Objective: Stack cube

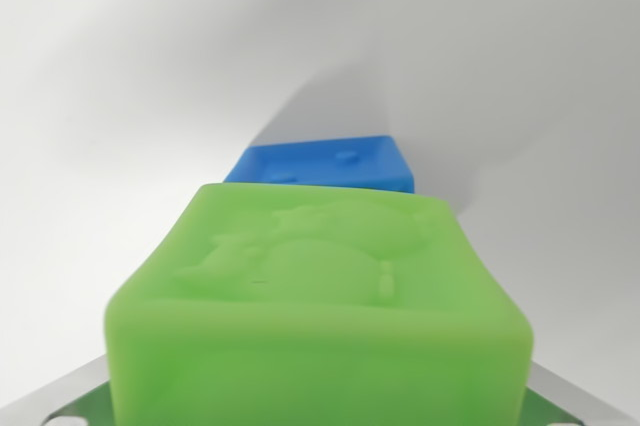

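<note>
Mostly filled by a blurred green cube [318,316], cut off at the bottom edge. Behind it, half hidden, a blue cube [325,164] on the white surface [120,76]. Grey gripper [320,401] metal at both lower corners; fingers closed on the green cube.

No legible text on the cubes

We find no words, numbers or brand marks to read here. The near green cube [320,296] carries only a raised, blurred relief figure on its top face, and the far blue cube [325,164] shows small embossed bumps that we cannot make out as any sign.
</note>
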`<control>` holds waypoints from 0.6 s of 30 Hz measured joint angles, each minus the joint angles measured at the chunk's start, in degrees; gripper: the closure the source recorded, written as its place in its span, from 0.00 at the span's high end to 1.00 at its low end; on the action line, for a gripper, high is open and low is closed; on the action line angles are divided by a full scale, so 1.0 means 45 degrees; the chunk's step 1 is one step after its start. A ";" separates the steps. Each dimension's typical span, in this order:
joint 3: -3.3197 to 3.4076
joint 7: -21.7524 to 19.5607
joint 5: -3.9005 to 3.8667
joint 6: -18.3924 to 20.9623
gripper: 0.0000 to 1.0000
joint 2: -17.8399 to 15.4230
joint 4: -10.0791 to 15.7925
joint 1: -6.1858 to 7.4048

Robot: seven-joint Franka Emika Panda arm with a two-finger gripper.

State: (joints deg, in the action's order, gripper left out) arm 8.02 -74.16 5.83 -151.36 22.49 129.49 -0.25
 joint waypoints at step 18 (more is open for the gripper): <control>-0.0143 0.0077 0.0114 -0.0461 0.00 0.0537 -0.0083 -0.0121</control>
State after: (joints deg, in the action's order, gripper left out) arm 7.37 -73.81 6.34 -153.43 24.90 129.11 -0.79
